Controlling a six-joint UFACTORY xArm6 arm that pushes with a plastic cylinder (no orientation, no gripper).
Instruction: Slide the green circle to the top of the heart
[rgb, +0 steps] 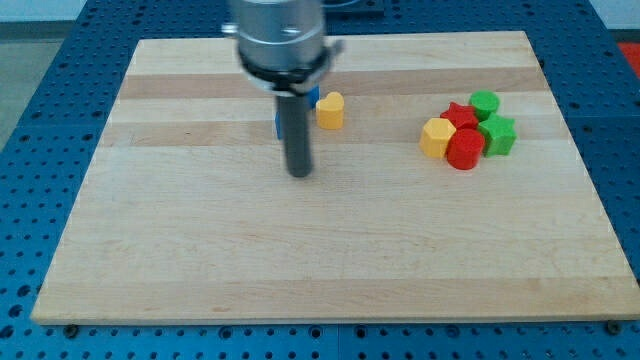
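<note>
Tip far from the green circle, cluster in the way

My tip rests on the tabletop below the yellow heart; there's no hand. The green circle sits well right, touching the red star and green star, so a push likely drags neighbours along.

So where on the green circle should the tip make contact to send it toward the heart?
Push on the green circle's right side, moving left along the view's top. It sits at the cluster's top, red star below-left. My tip is far left, below the yellow heart.
</note>
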